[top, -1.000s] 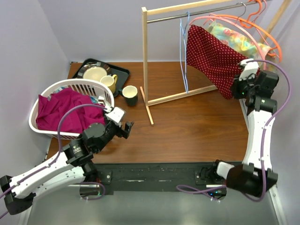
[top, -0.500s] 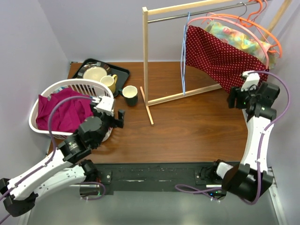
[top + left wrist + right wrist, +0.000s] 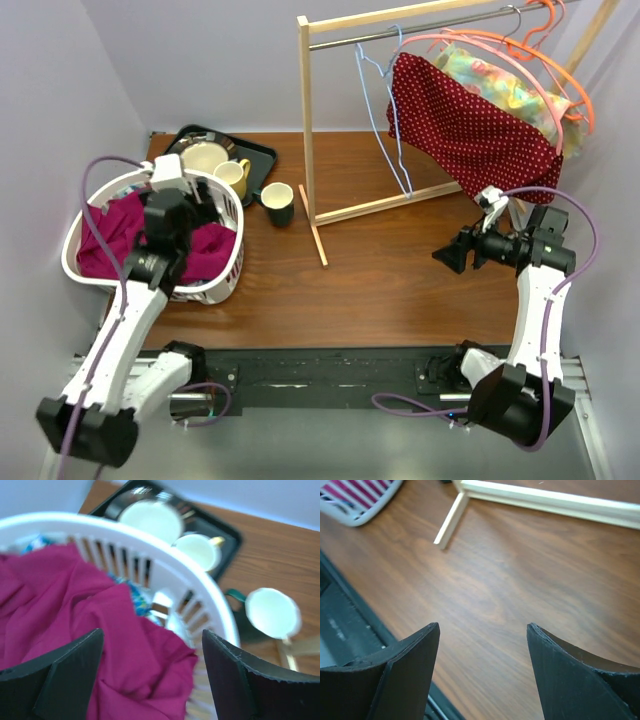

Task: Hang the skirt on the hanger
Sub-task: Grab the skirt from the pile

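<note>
Evidently the skirt [image 3: 470, 125], a dark red cloth with fine white dots, is draped over the pink hanger [image 3: 480, 42] on the wooden rack [image 3: 308, 120]. Its long axis slopes from the rail down toward the right, where the low corner hangs loose. The right claw [image 3: 483, 630] is near that corner but below it and clear of it. It points left across the bare wood-grain desk [image 3: 380, 280], jaws wide apart and holding nothing, so the right arm is by far the nearer if the drape needs tidying. A thin blue wire hanger [image 3: 385, 110] hangs just left of the skirt. Well apart, on the far left, the left claw [image 3: 152, 645] hovers over a white slatted basket [image 3: 165, 550], jaws spread and holding nothing. Straight beneath it a soft, crumpled magenta cloth [image 3: 60, 595] lies heaped. I judge a straight drop would meet that cloth, though whether it is a second skirt I cannot tell.
</note>
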Motion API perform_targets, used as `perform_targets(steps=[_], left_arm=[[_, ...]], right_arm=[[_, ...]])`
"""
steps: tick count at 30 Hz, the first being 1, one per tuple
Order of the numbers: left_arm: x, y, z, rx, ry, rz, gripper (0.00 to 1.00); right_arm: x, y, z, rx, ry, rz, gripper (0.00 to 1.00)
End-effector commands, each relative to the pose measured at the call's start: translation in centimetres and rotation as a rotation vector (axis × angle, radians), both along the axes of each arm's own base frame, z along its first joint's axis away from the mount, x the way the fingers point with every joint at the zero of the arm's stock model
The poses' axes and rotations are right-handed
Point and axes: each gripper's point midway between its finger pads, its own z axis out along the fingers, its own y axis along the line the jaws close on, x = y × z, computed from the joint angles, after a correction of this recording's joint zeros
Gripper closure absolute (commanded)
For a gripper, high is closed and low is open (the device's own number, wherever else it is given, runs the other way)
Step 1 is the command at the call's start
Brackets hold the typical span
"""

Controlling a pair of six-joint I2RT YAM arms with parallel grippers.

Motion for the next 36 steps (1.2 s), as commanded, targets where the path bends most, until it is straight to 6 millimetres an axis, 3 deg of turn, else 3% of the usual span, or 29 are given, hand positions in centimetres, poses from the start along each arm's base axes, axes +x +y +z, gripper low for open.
perform_targets(steps=[1,3,4,7,14,17,19,24,26,27,28,30,32,36], left_arm=[[2.2,3.5,-4.2,-0.223,0.134,0.159,0.19],[2.0,4.7,-6.4,-0.24,0.217,0.259,0.21],[2.3,4.7,-8.1,-0.239,0.267,0.273,0.26],[2.7,4.3,-10.5,-0.25,0.33,0.257,0.31],[2.5,6.4,-12.4,-0.184,0.373,0.342,0.46],[2.2,6.7,-14.0,-0.159,0.421,0.353,0.45],[1.9,7.0,-14.1,-0.146,0.427,0.366,0.42],[1.5,7.3,-12.4,-0.144,0.37,0.374,0.38],[1.5,7.4,-12.4,-0.135,0.371,0.377,0.44],[1.6,7.5,-12.6,-0.132,0.377,0.379,0.52],[1.6,7.4,-13.2,-0.129,0.398,0.379,0.74],[2.1,7.0,-13.0,-0.131,0.405,0.346,0.94],[2.7,6.9,-11.1,-0.133,0.37,0.332,1.0],[3.3,7.1,-3.6,-0.133,0.196,0.306,1.0]], right_arm=[[-1.0,1.4,0.5,0.058,-0.023,0.089,0.26],[-1.1,1.4,0.3,0.055,-0.025,0.095,0.26],[-1.2,1.4,0.2,0.05,-0.02,0.094,0.26],[-1.2,1.4,0.2,0.044,-0.021,0.096,0.26],[-1.7,1.7,0.4,0.048,-0.026,0.11,0.26],[-1.9,1.8,0.5,0.05,-0.026,0.112,0.26],[-2.0,1.8,0.6,0.05,-0.031,0.114,0.25],[-2.1,2.0,0.7,0.052,-0.039,0.118,0.25],[-2.2,2.0,0.7,0.055,-0.034,0.117,0.25],[-2.2,2.0,0.7,0.055,-0.034,0.116,0.25],[-2.2,2.0,0.8,0.054,-0.036,0.12,0.25],[-2.3,2.0,0.8,0.053,-0.037,0.12,0.25],[-2.4,2.1,0.7,0.053,-0.035,0.119,0.25],[-2.5,2.1,0.8,0.05,-0.04,0.12,0.25]])
